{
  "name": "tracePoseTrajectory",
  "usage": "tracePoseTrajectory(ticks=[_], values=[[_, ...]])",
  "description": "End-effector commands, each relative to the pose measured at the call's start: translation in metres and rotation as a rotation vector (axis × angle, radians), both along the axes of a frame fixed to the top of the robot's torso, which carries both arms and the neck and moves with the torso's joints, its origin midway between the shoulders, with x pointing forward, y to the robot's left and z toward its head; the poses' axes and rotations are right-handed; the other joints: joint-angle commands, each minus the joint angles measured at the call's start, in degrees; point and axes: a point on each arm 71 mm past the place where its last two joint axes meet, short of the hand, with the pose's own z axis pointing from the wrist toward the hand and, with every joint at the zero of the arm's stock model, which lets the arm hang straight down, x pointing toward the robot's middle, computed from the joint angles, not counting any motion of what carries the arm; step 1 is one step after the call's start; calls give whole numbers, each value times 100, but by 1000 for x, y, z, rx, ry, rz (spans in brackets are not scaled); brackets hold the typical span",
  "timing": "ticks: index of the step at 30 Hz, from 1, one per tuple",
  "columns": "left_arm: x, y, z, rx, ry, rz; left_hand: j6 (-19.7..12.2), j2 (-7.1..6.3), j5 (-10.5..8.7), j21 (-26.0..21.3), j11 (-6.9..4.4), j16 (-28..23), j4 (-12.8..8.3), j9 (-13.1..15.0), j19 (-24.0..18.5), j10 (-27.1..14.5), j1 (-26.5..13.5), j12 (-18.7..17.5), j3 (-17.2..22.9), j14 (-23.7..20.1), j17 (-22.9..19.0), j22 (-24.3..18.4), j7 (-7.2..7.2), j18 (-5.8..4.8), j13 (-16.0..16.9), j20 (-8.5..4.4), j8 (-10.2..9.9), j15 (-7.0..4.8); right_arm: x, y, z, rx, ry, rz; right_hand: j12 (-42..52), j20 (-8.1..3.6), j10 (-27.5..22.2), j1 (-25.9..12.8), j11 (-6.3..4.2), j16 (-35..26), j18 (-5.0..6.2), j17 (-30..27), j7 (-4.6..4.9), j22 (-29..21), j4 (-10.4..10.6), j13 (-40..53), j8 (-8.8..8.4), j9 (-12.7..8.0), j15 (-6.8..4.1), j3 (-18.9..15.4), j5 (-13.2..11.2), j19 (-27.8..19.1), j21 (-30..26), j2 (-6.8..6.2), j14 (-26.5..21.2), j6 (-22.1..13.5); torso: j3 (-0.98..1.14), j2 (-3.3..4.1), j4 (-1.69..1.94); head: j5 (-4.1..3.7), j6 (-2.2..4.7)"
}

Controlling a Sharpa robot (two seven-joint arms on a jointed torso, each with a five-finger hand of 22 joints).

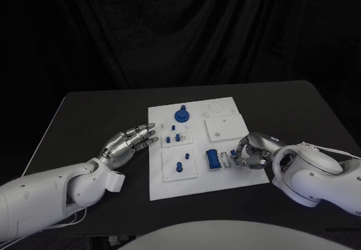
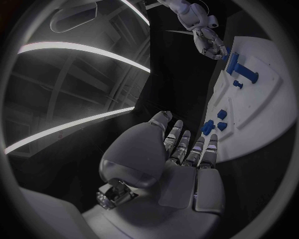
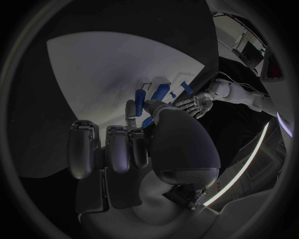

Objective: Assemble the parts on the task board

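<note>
The right hand [image 1: 253, 154] rests at the right edge of the task board [image 1: 171, 188], toward its near right corner, fingers curled in over the small parts there. In the right wrist view its fingertips [image 3: 131, 107] close around a short blue peg [image 3: 140, 95], with the thumb pressed in from the other side; I judge it is pinching that peg, though the contact itself is partly hidden behind the thumb. Just beside the fingers, a larger blue block [image 1: 214, 159] lies on the board, near its near edge.

The left hand [image 1: 132, 142] is held open, fingers straight and slightly apart, holding nothing, at the board's left edge; whether its fingertips are touching the rim or are clear above it, I cannot tell. Further in, small blue pegs [image 1: 177, 138] stand in raised white plates, another peg [image 1: 180, 166] stands in the near left plate, and a round blue knob [image 1: 182, 114] sits toward the far edge of the board. The board lies in the middle of the black desk [image 1: 85, 112].

The step in hand looks like picking up or seating one peg with the right hand. The next move probably calls for keeping the peg upright and aligned over its hole, while the left hand could steady the board.
</note>
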Motion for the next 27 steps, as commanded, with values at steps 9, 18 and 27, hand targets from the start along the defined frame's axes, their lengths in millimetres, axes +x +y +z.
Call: tracePoseTrajectory(ticks=[9, 18, 27], values=[[1, -2, 5, -53, -55, 13, 24, 3, 32, 29, 53, 9, 4, 4, 40, 13, -50, 32, 55, 1, 5, -9, 32, -98, 7, 1, 18, 17, 6, 6, -6, 11, 36, -2, 32, -20, 597, -445, -26, -35, 0, 611, -66, 1256, 117, 1505, 9, -18, -26, 88, -64, 327, 6, 18, 443, 157, -3, -3, -1, -12, -1], [1, -2, 4, -53, -54, 12, 24, 3, 32, 29, 53, 9, 4, 4, 40, 13, -50, 32, 55, 1, 5, -9, 32, -98, 7, 1, 18, 17, 9, 9, -10, -3, 48, 8, 32, -19, 597, -483, -25, -42, 3, 593, -65, 1253, 137, 1505, 4, -20, -25, 63, -85, 323, -4, 21, 439, 153, 1, 1, -4, -1, -1], [1, -2, 4, -53, -53, 11, 16, 3, 32, 29, 53, 4, 3, 2, 41, 9, -57, 23, 63, -2, 4, -9, 38, -98, 6, 1, 16, 16, 11, 12, -11, -2, 46, 14, 32, -19, 597, -488, -25, -48, 5, 578, -65, 1250, 135, 1505, -5, -23, -25, 54, -97, 319, -13, 20, 436, 138, 0, 2, -2, 19, -1]])
